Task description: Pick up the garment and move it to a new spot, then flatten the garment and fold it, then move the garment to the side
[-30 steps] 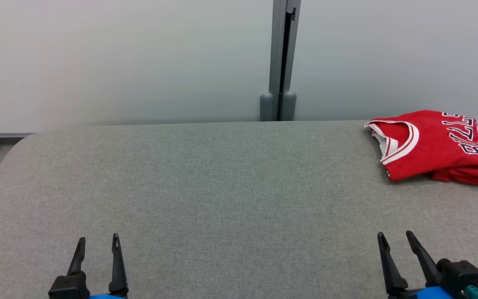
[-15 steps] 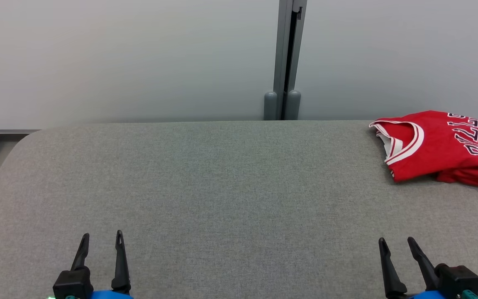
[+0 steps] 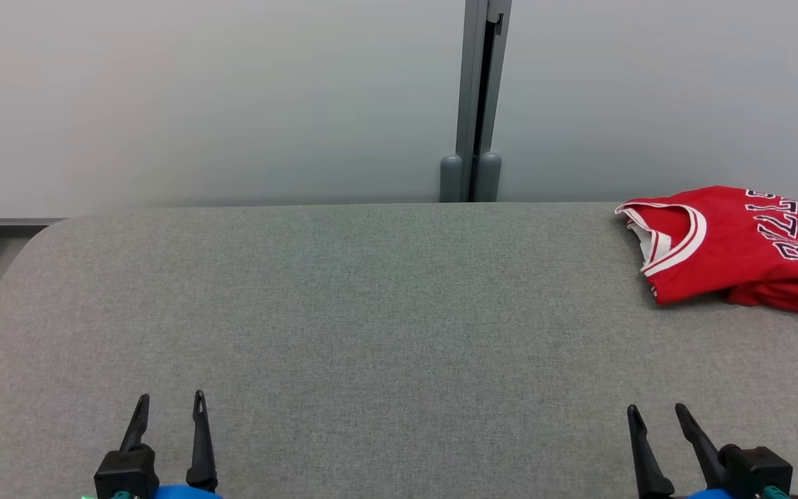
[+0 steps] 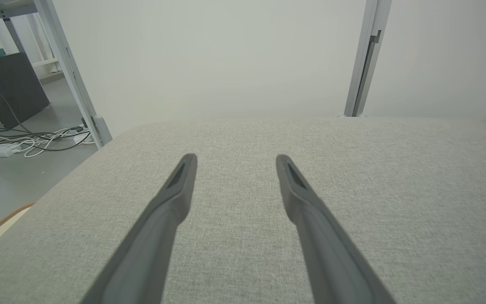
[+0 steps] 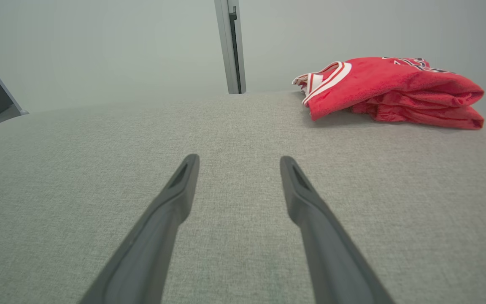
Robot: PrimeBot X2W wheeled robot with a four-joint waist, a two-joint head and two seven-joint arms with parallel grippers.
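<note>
You are looking down from the robot's head at a wide grey fabric-covered table (image 3: 371, 312) with rounded corners, set against a pale wall (image 3: 198, 97). A grey upright post (image 3: 480, 90) rises behind the table's far edge, a little right of centre. The garment (image 3: 731, 242), a red jersey with white-and-red trim at the neck and dark lettering edged in white, lies folded in a thick bundle at the far right corner of the table, its right end cut off by the frame edge. In the right wrist view it sits ahead and to the right of the fingers, its layers stacked and slightly rumpled. Your left gripper (image 3: 171, 396) is at the lower left, over the near part of the table, its two dark fingers spread apart with nothing between them. Your right gripper (image 3: 656, 408) is at the lower right, fingers likewise parted and empty, well apart from the garment. In the left wrist view, a sliver of the red garment shows at the far right edge, and off the table's left side you can see a metal frame leg (image 4: 74, 76), a dark box (image 4: 9, 88) and loose cables (image 4: 28, 141) on the floor.
</note>
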